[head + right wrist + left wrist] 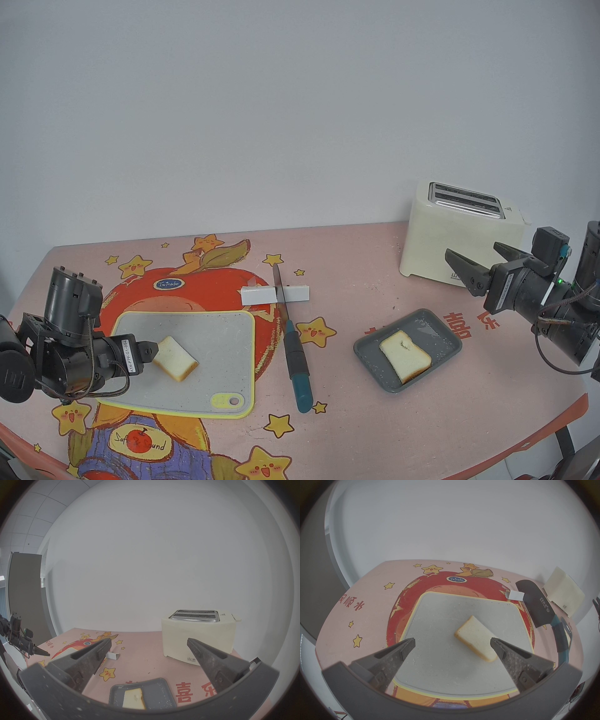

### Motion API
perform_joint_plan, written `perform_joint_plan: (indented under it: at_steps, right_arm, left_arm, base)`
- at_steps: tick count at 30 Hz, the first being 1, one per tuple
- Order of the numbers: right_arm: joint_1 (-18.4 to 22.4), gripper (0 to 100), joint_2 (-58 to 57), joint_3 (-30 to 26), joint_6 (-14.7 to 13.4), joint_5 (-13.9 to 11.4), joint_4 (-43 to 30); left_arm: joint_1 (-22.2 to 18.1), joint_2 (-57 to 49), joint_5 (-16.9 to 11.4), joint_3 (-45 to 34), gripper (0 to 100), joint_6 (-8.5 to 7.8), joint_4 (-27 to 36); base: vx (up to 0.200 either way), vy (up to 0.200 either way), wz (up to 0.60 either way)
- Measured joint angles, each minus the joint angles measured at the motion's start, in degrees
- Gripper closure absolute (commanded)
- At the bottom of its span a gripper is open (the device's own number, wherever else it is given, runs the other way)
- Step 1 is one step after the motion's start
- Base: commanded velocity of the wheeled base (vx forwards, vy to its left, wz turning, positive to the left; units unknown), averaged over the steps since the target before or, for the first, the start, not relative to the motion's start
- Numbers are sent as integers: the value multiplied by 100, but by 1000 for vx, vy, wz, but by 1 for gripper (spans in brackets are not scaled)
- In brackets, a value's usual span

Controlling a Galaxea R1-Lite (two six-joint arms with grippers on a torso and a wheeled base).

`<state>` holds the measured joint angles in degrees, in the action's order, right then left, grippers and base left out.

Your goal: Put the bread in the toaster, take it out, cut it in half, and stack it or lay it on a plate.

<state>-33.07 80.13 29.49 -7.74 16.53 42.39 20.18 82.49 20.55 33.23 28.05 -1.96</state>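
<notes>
While the left fingers (393, 658) stand spread just beside it, a bread half (476, 637) lies on the board (440, 667) at 8 o'clock.
Light, soft, crushable: it likely wants a gentle pinch across its crust edges. The right fingers (215, 664) hang spread by the toaster (459, 240) at 2 o'clock, the other half (405, 356) on the plate (437, 334) at 4.

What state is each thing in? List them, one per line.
toaster: no bread sticking out.
left bread half: lying on cutting board, ungripped.
right bread half: lying on plate.
knife: laid down, blade across white rest.
left gripper: open, at left bread half.
right gripper: open, empty.
</notes>
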Motion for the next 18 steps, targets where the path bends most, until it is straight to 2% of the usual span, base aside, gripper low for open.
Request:
perform_joint_plan:
  at_steps: [18]
  right_arm:
    - [4,0,-4,-2,6,0,-2]
  left_arm:
    - [-69,444,-4,-20,0,-17,-27]
  base:
    - [0,0,0]
